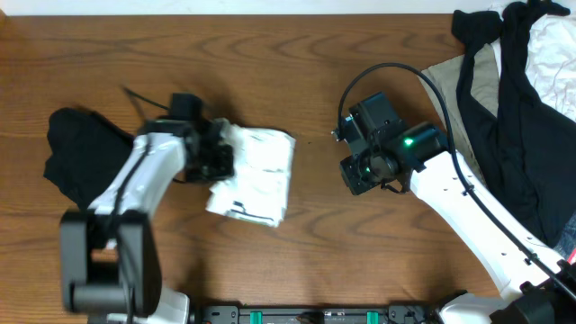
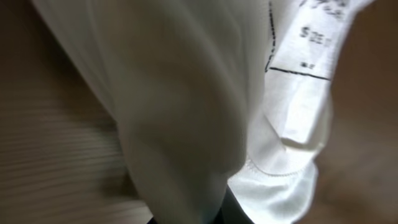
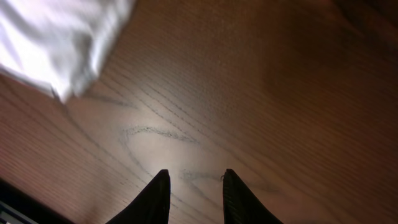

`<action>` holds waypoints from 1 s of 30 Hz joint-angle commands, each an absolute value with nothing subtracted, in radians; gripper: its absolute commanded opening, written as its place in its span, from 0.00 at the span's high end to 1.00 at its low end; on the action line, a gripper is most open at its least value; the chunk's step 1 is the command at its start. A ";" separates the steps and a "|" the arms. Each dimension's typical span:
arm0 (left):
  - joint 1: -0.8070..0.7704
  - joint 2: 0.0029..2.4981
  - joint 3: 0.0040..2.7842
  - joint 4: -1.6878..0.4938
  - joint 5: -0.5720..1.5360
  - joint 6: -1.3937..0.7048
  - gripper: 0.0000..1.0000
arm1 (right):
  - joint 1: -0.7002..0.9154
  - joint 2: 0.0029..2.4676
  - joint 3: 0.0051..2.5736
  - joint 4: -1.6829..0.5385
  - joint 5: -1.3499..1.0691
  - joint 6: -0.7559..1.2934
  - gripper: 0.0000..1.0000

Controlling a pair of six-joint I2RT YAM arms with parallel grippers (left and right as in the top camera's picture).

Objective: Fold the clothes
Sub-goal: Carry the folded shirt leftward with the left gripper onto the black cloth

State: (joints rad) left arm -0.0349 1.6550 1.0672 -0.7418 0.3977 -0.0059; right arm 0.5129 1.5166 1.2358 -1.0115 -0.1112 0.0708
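**Left tool [image 1: 214, 155] at white T-shirt [image 1: 261, 175]; right tool [image 3: 194, 186] over bare counter [image 1: 297, 261]**

The white T-shirt is being carried folded above mid-counter, and a printed label [image 2: 311, 37] shows in the left wrist view. The left tool sits at the shirt's left edge. Fabric fills its camera, and the tool is pinching the shirt. The right tool hovers over wood right of the shirt, fingers slightly spread with nothing between them. A black garment [image 1: 76, 153] lies far left. A black piece [image 1: 504, 99], beige piece [image 1: 447, 76] and white piece [image 1: 558, 40] are heaped at the right edge.
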 commanded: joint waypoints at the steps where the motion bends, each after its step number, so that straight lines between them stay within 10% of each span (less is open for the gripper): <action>1: 0.027 1.567 1.098 -0.744 0.206 -0.004 0.94 | 0.517 1.522 1.230 -1.014 -0.101 0.066 0.73; 30: 0.316 1.500 1.321 -0.661 0.093 0.059 0.94 | 0.517 1.522 1.230 -1.037 -0.078 0.058 0.73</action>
State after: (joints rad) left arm 0.3031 1.5108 1.2675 -0.6502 0.0818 0.0467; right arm 0.5129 1.5166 1.2346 -1.0351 -0.0887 0.0704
